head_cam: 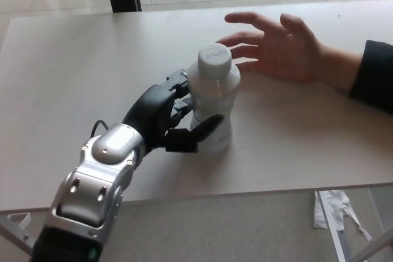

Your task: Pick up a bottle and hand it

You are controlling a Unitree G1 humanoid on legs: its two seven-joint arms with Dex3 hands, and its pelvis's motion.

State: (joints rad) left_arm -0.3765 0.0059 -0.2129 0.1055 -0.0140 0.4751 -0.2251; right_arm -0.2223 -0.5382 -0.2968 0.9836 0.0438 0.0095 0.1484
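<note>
White bottle (212, 99), capped and upright, sits gripped by left hand (169, 118).

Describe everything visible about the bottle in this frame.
The bottle is white and looks like plastic, with a ribbed body and a wide white cap on. It stands roughly upright near the middle of the pale table. The left hand is wrapped around its lower half. A person's open hand waits just beyond it, not touching.

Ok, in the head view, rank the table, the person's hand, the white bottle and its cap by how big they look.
1. table
2. person's hand and white bottle: look alike, so unranked
3. cap
</note>
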